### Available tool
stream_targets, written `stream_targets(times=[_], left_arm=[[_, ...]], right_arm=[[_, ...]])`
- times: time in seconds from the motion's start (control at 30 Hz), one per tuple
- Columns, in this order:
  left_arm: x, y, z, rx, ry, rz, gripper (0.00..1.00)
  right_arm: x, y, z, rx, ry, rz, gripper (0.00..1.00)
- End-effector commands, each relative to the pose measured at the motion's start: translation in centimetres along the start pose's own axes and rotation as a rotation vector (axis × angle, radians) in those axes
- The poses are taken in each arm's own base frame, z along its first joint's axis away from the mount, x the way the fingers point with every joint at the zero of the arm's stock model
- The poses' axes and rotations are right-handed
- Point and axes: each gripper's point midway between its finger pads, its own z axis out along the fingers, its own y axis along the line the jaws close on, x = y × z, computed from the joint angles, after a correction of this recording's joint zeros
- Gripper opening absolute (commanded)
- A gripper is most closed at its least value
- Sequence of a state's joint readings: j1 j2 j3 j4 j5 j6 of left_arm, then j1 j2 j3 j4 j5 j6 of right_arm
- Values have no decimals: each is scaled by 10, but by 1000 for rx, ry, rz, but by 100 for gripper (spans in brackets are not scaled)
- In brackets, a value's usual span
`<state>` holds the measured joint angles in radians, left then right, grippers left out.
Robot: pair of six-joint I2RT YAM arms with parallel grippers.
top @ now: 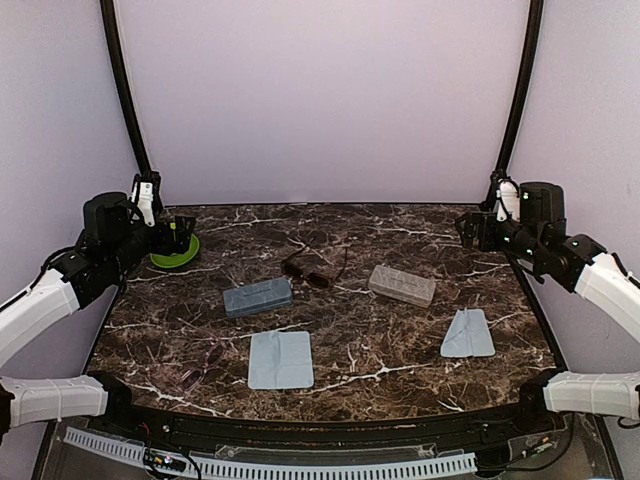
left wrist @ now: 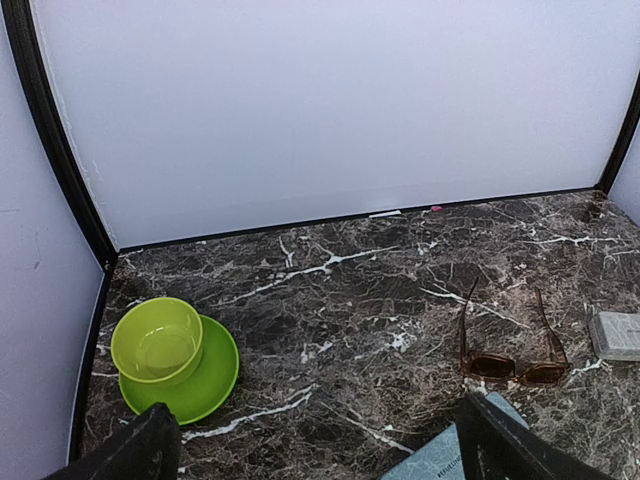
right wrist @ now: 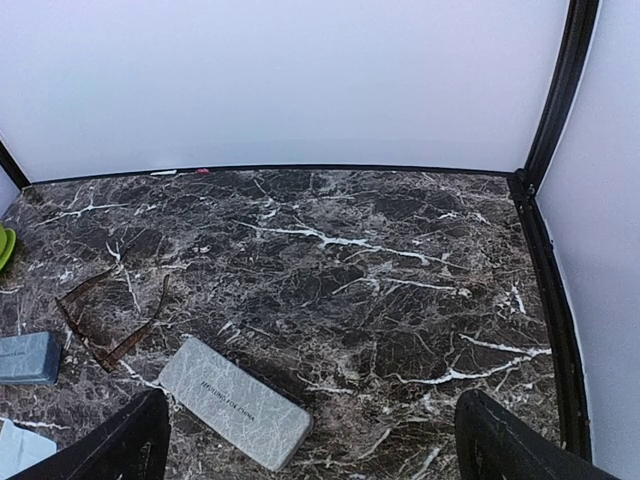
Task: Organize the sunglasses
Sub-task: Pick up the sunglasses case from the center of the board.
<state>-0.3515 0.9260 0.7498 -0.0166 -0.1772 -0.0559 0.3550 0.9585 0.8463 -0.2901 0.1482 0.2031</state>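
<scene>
marble table (top: 385, 345): sunglasses (top: 315, 270) between grey and beige cases (top: 258, 297) (top: 402, 285); both pincers (left wrist: 320, 445) (right wrist: 315, 445) gape empty.

— What's on that table?
— It's a dark brown marble top (top: 400, 352) with white veins. Seen from overhead, a lime-green saucer (left wrist: 215, 385) with a bowl (left wrist: 157, 340) on it sits at the far left. Brown-lensed sunglasses (top: 308, 271) lie unfolded at the centre. A blue-grey case (top: 258, 297) lies lower left of them and a beige case (top: 402, 285) to their right.
— And lower down?
— One light-blue cloth (top: 281, 359) at lower centre, another cloth (top: 468, 334) at lower right.

Small print on the beige case (right wrist: 235, 403) is too blurred to read.
</scene>
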Motion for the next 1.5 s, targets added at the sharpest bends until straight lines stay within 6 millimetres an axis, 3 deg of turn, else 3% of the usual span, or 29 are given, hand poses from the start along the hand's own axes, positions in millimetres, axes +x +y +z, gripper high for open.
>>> stream_targets(times=[0.0, 0.3, 0.53, 0.73, 0.93, 1.17, 1.33, 1.47], left_arm=[[0, 3, -2, -10, -12, -6, 99], [0, 1, -4, 2, -15, -22, 99], [-2, 1, -6, 4, -23, -52, 99], [14, -2, 1, 0, 36, -91, 99], [37, -25, 6, 15, 102, -46, 99], [69, -47, 11, 92, 155, -84, 98], [73, -56, 13, 122, 164, -87, 98], [64, -62, 14, 146, 142, -111, 98]], right_arm=[[-14, 4, -5, -22, -58, -1, 100], [-15, 5, -7, -24, -55, 6, 100], [-16, -12, -11, 78, -34, 54, 100], [-6, -10, -9, 81, 14, 85, 100], [23, 7, 11, 61, 129, 36, 100], [67, 43, 40, -61, 240, -7, 100], [103, 57, 68, -87, 369, -89, 100], [114, 65, 92, -106, 428, -170, 100]])
